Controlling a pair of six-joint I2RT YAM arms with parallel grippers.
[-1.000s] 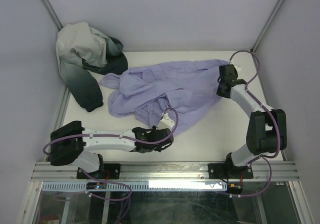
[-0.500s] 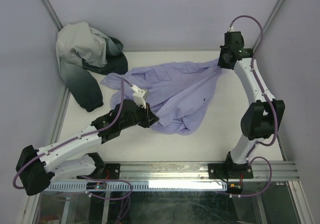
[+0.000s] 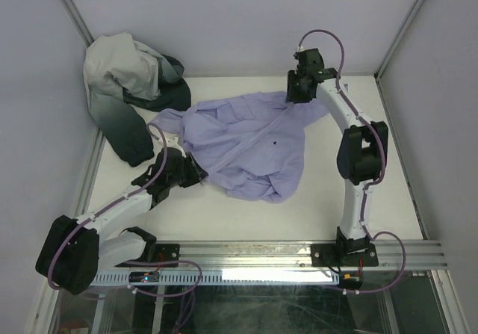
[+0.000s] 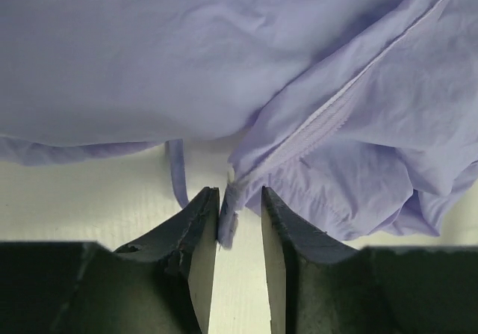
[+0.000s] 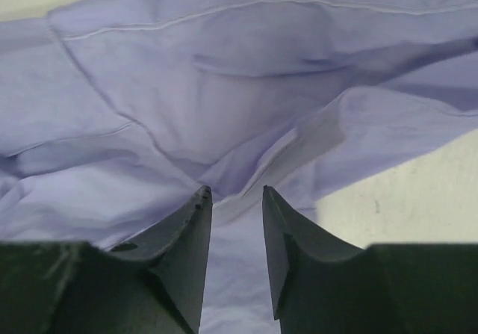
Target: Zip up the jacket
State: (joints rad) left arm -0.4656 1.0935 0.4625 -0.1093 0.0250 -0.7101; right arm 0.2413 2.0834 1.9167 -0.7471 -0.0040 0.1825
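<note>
Jacket: we see the jacket (image 3: 224, 136) on the table (image 3: 328, 199), its long axis slanting near-left to far-right; the zipper line (image 3: 250, 141) follows that slant
Left gripper (image 4: 240, 222): released; jaws slightly parted, hem edge hanging between them
Right gripper (image 5: 236, 222): released; a fold lies in the gap
Wrist views: only they show us the jaw gaps
Since earlier: both grippers have swung leftward; the jacket lies flatter

Inspection finding: no text, label, brand mark, number or sign can be read in any of the three views. Nothing legible is recorded in the overhead view or in either wrist view, from the upper edge of the frame to the lower.
</note>
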